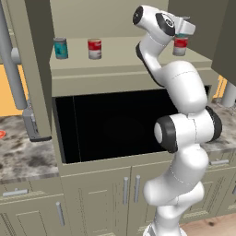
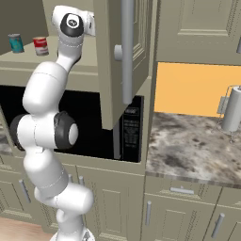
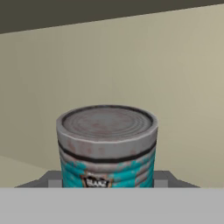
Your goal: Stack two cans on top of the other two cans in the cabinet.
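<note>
Teal can (image 3: 107, 148), centre frame: dull ridged metal lid, worn paper-like label. Cabinet (image 3: 175, 78) behind: matt beige. Countertop (image 2: 193, 146), right: mottled stone.

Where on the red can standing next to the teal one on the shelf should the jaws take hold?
Grip the red can across its round sides at mid-height, coming in level from the cabinet's open front; it stands upright, apart from the teal can.

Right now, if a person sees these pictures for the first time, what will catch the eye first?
The big white arm reaches up into the beige cabinet, its hand at the shelf's right end by a red-and-white can. The hand view shows a teal can close up between the fingertips. Further left on the shelf stand another teal can and a second red-and-white can, apart from each other.
</note>
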Tool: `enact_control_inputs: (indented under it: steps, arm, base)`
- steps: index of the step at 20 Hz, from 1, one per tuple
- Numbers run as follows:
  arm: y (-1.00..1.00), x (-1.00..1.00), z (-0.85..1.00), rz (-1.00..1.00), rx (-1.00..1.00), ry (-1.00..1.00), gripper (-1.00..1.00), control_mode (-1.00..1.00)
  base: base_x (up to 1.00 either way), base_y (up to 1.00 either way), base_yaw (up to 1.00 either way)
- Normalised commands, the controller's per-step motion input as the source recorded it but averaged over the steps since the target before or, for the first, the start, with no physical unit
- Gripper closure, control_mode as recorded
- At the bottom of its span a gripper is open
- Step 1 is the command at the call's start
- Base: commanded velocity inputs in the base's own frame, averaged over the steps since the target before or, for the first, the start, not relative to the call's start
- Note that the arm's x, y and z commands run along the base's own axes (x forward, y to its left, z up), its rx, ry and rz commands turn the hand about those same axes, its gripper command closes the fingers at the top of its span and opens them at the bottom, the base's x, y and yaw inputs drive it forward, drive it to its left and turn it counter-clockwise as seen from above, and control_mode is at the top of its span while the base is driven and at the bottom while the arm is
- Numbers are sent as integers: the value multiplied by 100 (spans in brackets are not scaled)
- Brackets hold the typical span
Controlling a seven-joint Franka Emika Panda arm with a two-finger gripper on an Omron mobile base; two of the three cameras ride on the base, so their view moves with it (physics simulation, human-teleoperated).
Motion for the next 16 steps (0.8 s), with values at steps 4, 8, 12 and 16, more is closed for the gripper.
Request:
enact_control_inputs:
  steps: [4, 8, 12, 16]
  arm:
    - [-3, 0, -6, 0, 0, 0, 100, -100]
    - [-6, 1, -5, 0, 0, 0, 100, -100]
    - [-9, 2, -6, 0, 0, 1, 100, -100]
    - [-2, 6, 0, 0, 1, 0, 100, -100]
  base:
    - [0, 0, 0]
    - [0, 0, 0]
    - [0, 0, 0]
    - [0, 0, 0]
